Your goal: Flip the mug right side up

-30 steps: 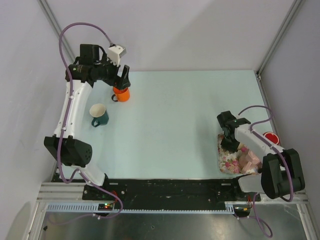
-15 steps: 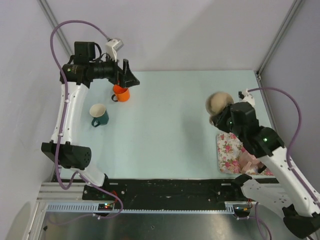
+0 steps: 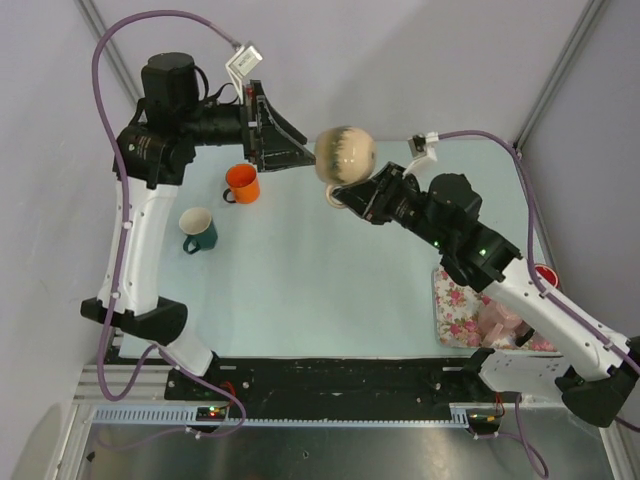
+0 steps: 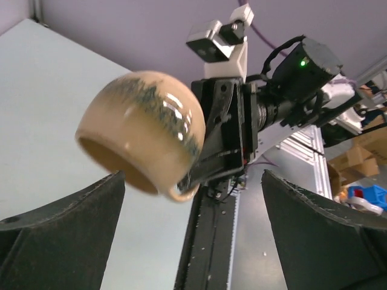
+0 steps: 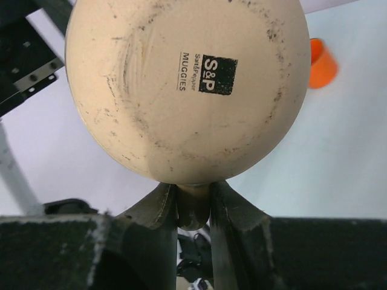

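Right wrist: speckled beige mug point(image 5: 181, 90), stamped base.

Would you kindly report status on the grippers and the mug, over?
Right gripper shut on beige mug handle, aloft. Mug on its side, mouth sideways. Left gripper open, facing it. Orange mug, teal mug clear below.

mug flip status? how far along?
Done: the mug is off the table, clamped by its handle in the right gripper jaws. In hand: it hangs in the air on its side, rim facing sideways in the left wrist view; the left gripper is open beside it. Left: turn it rim-up and set it down.
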Controlling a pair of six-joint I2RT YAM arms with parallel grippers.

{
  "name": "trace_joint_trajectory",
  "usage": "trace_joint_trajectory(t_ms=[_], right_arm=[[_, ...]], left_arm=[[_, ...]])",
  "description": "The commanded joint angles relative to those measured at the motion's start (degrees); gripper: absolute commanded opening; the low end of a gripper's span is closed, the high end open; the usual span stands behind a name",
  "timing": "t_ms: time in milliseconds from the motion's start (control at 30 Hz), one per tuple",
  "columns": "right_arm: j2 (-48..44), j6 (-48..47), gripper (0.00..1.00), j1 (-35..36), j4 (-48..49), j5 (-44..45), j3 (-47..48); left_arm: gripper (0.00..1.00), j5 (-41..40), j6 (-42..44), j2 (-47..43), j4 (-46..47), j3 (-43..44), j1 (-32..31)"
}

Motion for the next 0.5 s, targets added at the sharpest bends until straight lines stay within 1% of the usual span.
trace_joint_trajectory(t_ms=[0, 200, 367, 433, 467], right_arm=[[0.3, 2.0, 0.0, 2.7, 17.1, -4.1, 6.3], [2.0, 2.3, 0.0, 4.0, 18.0, -4.4, 7.3], [2.8, 2.5, 0.0, 4.1, 18.8, -4.5, 7.5], [3.7, 2.8, 0.0, 4.0, 19.0, -5.0, 8.0], [4.4, 3.1, 0.0, 4.0, 19.0, -5.2, 8.2]], left_arm=[[0.96, 2.5, -9.8, -0.4, 6.2, -0.4, -1.3], [0.9, 1.8, -11.4, 0.4, 7.5, -1.2, -1.3], [0.84, 4.3, -12.5, 0.6, 8.3, -1.4, -1.8], [0.79, 5.2, -13.4, 0.6, 8.9, -1.6, -2.2], [0.73, 5.7, -13.9, 0.6, 9.5, -1.6, -2.4]])
